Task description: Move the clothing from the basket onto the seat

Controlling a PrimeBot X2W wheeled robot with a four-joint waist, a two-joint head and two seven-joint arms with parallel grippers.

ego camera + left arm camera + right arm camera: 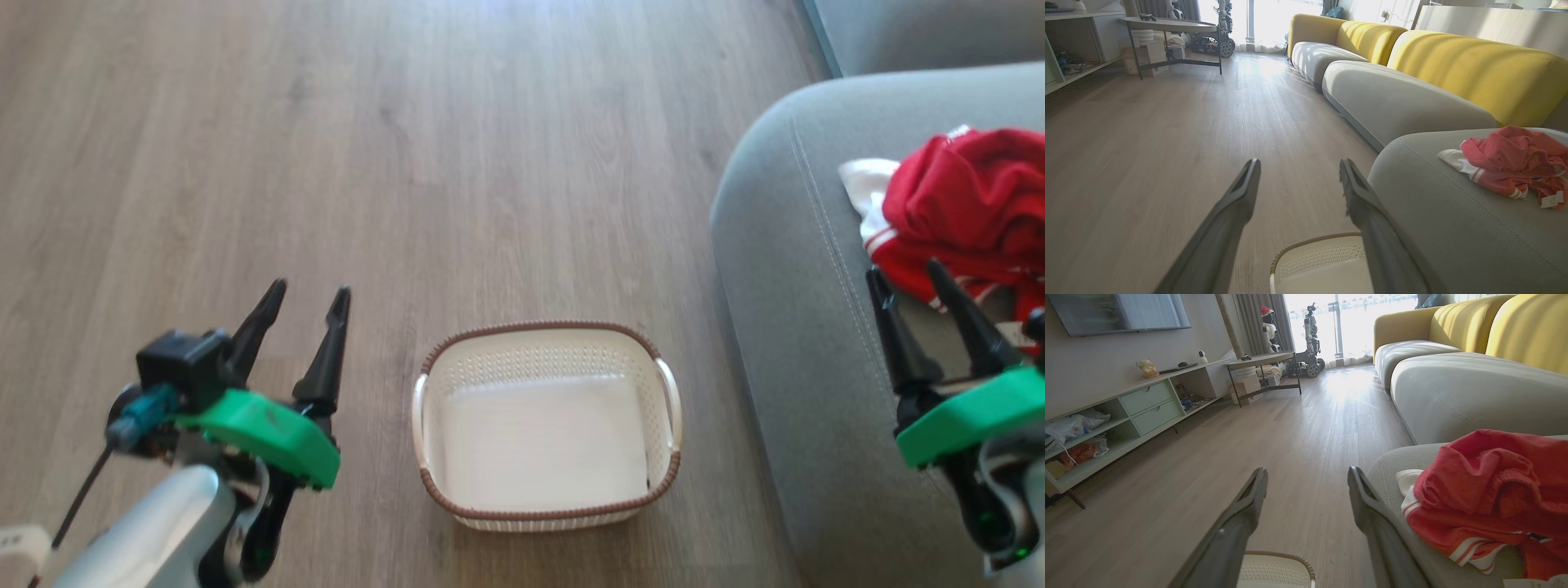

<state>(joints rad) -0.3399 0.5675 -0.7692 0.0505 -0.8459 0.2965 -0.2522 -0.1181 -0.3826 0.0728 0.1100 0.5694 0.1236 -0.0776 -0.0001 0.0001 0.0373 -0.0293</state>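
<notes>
The white basket (545, 425) with its brown rim stands on the floor, holding no garments; its rim also shows in the left wrist view (1314, 261) and the right wrist view (1274, 571). The red clothing (971, 212) with white stripes lies bunched on the grey seat (784, 269) at the right, seen too as clothing (1515, 163) on the seat (1445, 228) and as clothing (1486, 498). My left gripper (310, 291) hovers open left of the basket, with nothing between its fingers. My right gripper (904, 273) stands open over the seat, just before the clothing.
Pale wood floor (408, 163) spreads around the basket. More grey cushions with yellow backs (1474, 69) run along the right. A low shelf unit (1126, 412) and a round table (1261, 361) stand far off by the left wall.
</notes>
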